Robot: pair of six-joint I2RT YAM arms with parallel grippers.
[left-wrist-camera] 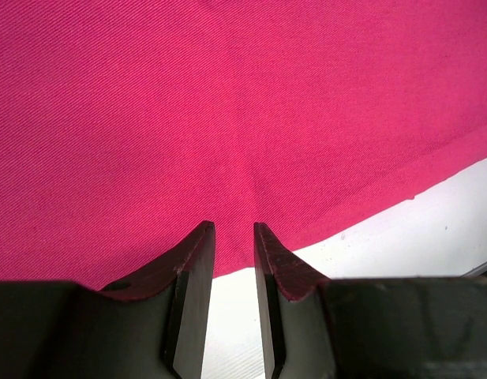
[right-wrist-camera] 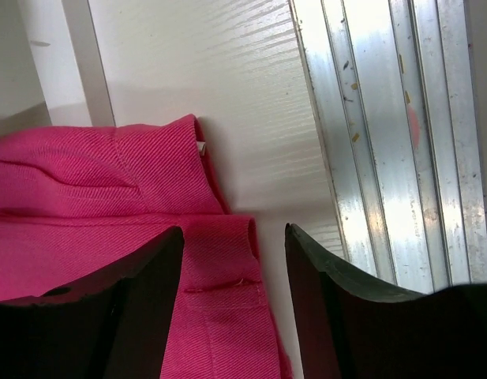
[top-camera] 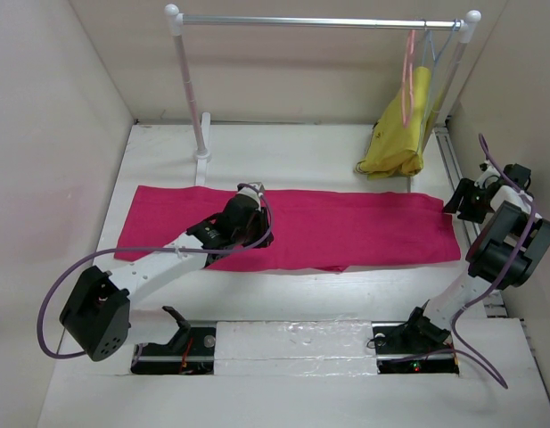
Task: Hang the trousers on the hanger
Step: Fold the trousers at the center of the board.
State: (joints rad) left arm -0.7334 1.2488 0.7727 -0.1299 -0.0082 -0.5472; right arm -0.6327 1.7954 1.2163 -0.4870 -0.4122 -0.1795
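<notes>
The magenta trousers [top-camera: 346, 227] lie flat across the table, legs to the left. My left gripper [top-camera: 254, 192] is low over their middle. In the left wrist view it [left-wrist-camera: 233, 229] is narrowly open at the trousers' [left-wrist-camera: 227, 103] near edge, holding nothing. My right gripper [top-camera: 455, 203] is at their right end. In the right wrist view it [right-wrist-camera: 234, 229] is wide open, with the jaws either side of the waistband corner [right-wrist-camera: 219, 253]. The salmon-pink hanger [top-camera: 407, 80] hangs from the rail at the back right.
A rail [top-camera: 319, 21] on white posts spans the back. A pale blue-grey hanger [top-camera: 432, 55] carries a mustard-yellow garment [top-camera: 401, 143] beside the salmon one. An aluminium track [right-wrist-camera: 385, 142] runs along the right wall. White walls enclose the table.
</notes>
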